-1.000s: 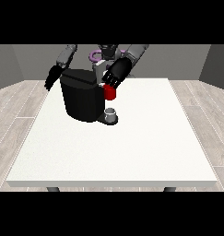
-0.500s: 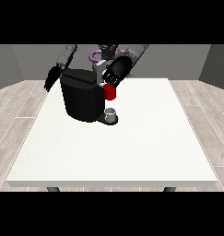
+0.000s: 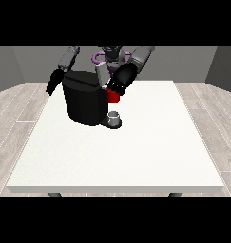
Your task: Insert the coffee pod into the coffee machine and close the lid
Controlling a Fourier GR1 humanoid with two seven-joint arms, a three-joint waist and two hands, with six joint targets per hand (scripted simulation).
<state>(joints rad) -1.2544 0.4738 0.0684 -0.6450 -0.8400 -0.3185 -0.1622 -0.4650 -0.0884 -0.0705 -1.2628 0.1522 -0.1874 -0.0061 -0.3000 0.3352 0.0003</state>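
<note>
The black coffee machine [image 3: 83,102] stands on the white table [image 3: 136,147] at its far left. A light grey lid [image 3: 101,74] sticks up at the machine's top right. The hand at the view's right [image 3: 120,81] hovers at the machine's upper right, just above a red thing at the machine [image 3: 113,97]. A small grey thing [image 3: 115,116] sits on the machine's base below the red thing; I cannot tell it for the pod. The hand at the view's left [image 3: 53,82] hangs beside the machine's left side with straight fingers, apart from it.
The robot's torso [image 3: 112,54] is behind the machine at the table's far edge. The wide white tabletop stretches towards the camera and to the right.
</note>
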